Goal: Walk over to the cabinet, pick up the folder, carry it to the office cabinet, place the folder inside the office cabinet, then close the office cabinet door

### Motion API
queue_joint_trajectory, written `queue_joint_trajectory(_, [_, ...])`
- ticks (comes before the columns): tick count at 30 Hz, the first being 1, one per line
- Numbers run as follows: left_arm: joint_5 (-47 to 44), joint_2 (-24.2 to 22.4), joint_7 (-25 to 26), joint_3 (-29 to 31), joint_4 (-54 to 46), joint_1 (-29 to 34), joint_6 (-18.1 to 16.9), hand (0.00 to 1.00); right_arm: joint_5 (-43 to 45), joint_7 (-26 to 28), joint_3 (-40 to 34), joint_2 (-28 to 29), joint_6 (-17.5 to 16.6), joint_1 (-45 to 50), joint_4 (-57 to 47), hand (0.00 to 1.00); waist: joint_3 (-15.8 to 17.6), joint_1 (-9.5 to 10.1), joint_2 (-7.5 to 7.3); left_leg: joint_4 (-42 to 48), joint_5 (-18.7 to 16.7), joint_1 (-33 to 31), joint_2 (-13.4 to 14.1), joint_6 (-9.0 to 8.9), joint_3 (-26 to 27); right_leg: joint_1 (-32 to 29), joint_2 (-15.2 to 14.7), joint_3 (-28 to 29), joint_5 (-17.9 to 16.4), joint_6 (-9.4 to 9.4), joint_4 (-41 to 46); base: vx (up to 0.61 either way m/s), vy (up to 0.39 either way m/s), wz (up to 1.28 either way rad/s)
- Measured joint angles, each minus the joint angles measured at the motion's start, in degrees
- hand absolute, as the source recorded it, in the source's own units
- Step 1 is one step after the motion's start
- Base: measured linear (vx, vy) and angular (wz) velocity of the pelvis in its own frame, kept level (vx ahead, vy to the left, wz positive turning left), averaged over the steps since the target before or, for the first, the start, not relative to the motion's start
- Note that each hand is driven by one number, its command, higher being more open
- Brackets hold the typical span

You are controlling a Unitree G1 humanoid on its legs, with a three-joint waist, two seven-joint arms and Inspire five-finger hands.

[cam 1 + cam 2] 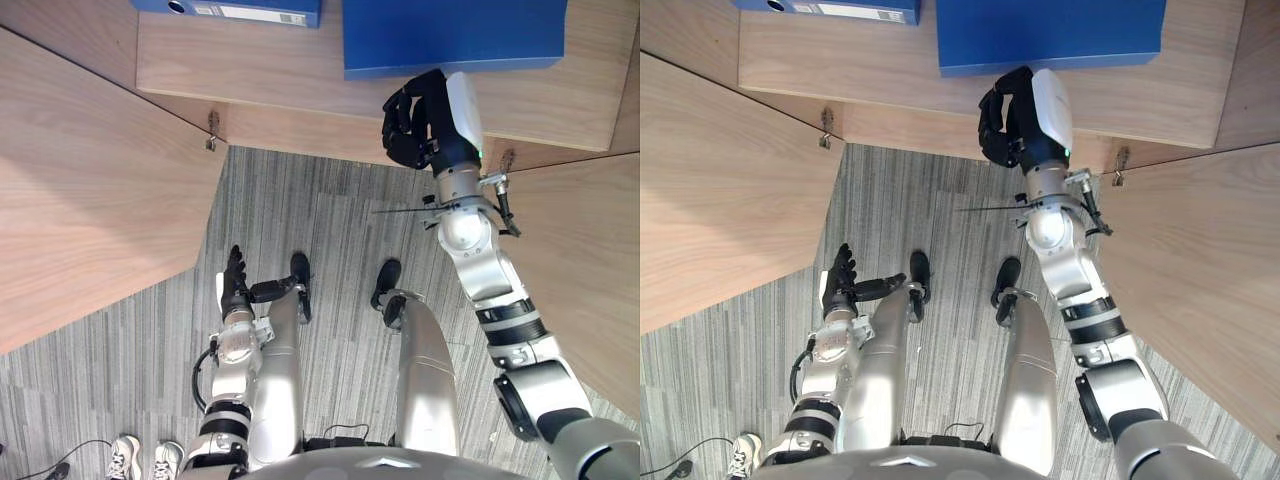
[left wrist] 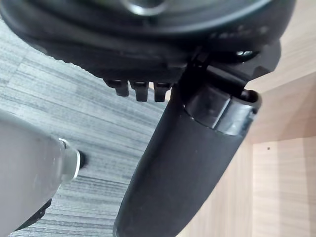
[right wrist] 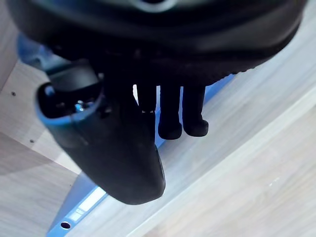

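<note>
Up at the shelf, the right hand (image 1: 422, 122) has its dark, jointed fingers curled in towards the palm with nothing between them. A smooth white cover runs along its outer side. It hovers at the front lip of the shelf, just below the near edge of the folder (image 1: 450, 35); I cannot tell whether it touches that edge.

The folder is a flat, plain blue rectangle with a matte face. It lies inside the office cabinet (image 1: 560, 110) on a shelf (image 1: 250, 70) of pale wood-grain board. Further along the same shelf, a narrow gap away to the robot's left, sits a second blue binder (image 1: 230, 10) with a white label strip and a round hole in its spine.

Both doors stand open. The left door (image 1: 90, 200) and right door (image 1: 585, 260) are broad panels of the same pale grain, swung outward to either side. Each hangs on a small metal hinge (image 1: 213, 130) at the cabinet's front edge.

Below lies grey carpet (image 1: 300, 210) with fine lengthwise stripes. The left hand (image 1: 235, 285) hangs low over it, fingers straight and thumb spread, holding nothing. A person's white shoes (image 1: 140, 458) stand on the carpet nearby.
</note>
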Motion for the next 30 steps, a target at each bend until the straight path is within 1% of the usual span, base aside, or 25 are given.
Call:
queue_joint_trajectory(5, [-1.3,0.3,0.1,0.0,-1.2,0.6,-0.2,1.0,0.6,-0.1,0.0,-2.3,0.2,-8.0,5.4,0.0,0.3,0.18,-0.33,0.0,0.3,-2.0,-0.2,0.04,-0.3,-1.8,-0.3,-0.4,0.0,-0.01,0.1,-0.01,0.006,0.04])
queue_joint_trajectory(8, [-2.3,0.3,0.2,0.0,-1.2,0.7,-0.2,1.0,0.7,-0.1,0.0,-3.1,0.4,-10.9,8.1,0.0,0.4,0.28,-0.43,0.0,0.3,-2.2,-0.2,0.03,-0.3,-2.0,-0.3,-0.5,0.0,-0.01,0.1,0.0,0.0,0.0])
queue_joint_trajectory(10, [-2.5,0.4,0.2,0.0,-1.4,0.8,-0.8,1.0,2.9,-0.2,0.0,-4.0,0.6,-13.9,10.3,0.0,0.4,0.29,-0.42,0.0,0.3,-2.6,-0.3,0.03,-0.3,-2.3,-0.3,-0.6,0.0,-0.01,0.1,0.0,0.0,0.0])
queue_joint_trajectory(15, [-3.3,0.4,0.5,-0.1,-1.9,0.8,-1.1,1.0,3.1,-1.0,0.0,-4.2,1.0,-19.0,15.2,0.0,0.6,0.29,-0.37,-0.2,0.5,-3.6,-0.3,-0.1,-0.5,-3.1,-0.4,-0.8,0.0,-0.02,0.1,0.0,-0.004,0.02])
queue_joint_trajectory(24, [-4.4,0.4,1.7,-0.6,-2.0,0.8,-1.2,1.0,6.3,-1.1,0.4,-4.3,1.6,-23.7,19.4,0.0,1.1,0.27,-0.21,-0.6,1.3,-4.9,-0.6,-0.34,-0.6,-4.5,-0.8,-1.1,0.1,-0.15,0.3,0.0,-0.007,0.03])
queue_joint_trajectory(28, [-4.5,-0.2,1.9,-0.9,-2.0,0.8,-1.2,1.0,7.6,-1.1,0.6,-4.3,2.1,-25.3,20.3,0.0,1.5,0.27,0.51,-0.6,1.6,-5.0,-0.6,-0.28,-0.7,-4.6,-0.8,-1.2,0.2,-0.36,0.5,0.0,0.0,0.0])
queue_joint_trajectory(30, [-4.5,-0.2,1.9,-0.9,-2.0,0.8,-1.2,1.0,8.3,-1.1,0.6,-4.4,2.1,-25.5,20.3,0.0,1.6,0.22,0.63,-0.5,1.8,-5.0,-0.6,-0.25,-0.8,-4.6,-0.8,-1.4,0.3,-0.43,0.5,0.0,0.0,0.0])
